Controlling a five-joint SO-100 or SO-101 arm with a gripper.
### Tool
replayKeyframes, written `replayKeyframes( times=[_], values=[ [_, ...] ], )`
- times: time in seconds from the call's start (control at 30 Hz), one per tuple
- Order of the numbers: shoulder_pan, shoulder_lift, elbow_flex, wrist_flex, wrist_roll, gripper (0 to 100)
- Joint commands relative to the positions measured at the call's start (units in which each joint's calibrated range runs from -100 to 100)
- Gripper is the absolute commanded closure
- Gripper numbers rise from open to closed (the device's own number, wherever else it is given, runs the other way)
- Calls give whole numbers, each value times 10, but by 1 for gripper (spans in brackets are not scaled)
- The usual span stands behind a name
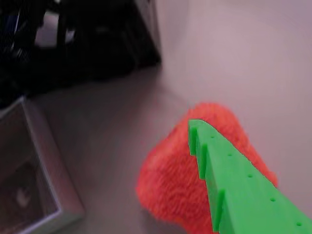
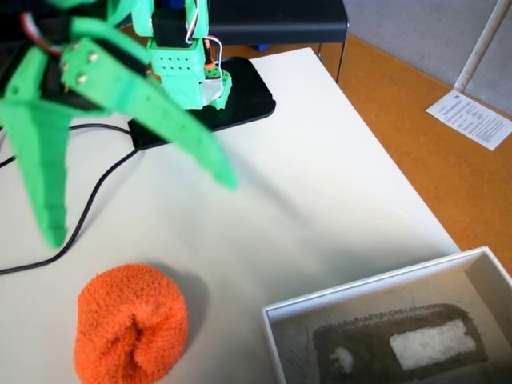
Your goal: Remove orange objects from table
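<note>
Readable text: I find none.
Paper sheet point(image 2: 477, 118) on floor: I see print, too small to read.

The orange ball point(image 2: 130, 324) I'm after is a fuzzy, bright terry-cloth bundle, rounded, with a deep fold running down its middle. It rests on the cream-white surface point(image 2: 320, 184), down at about seven o'clock in the fixed view, close to the front edge. In my wrist view the ball point(image 1: 170, 180) sits at five o'clock, its nap soft and blurred, lying flat on the surface point(image 1: 243, 58).
</note>
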Motion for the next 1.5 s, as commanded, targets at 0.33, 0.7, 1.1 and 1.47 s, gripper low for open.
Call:
replayKeyframes(
  times=[0.33, 0.7, 1.1, 1.47],
  values=[
    [75, 184, -79, 68, -48, 42],
    [41, 253, -95, 42, -15, 42],
    [37, 324, -99, -9, 37, 62],
    [29, 299, -107, -15, 63, 100]
  ],
)
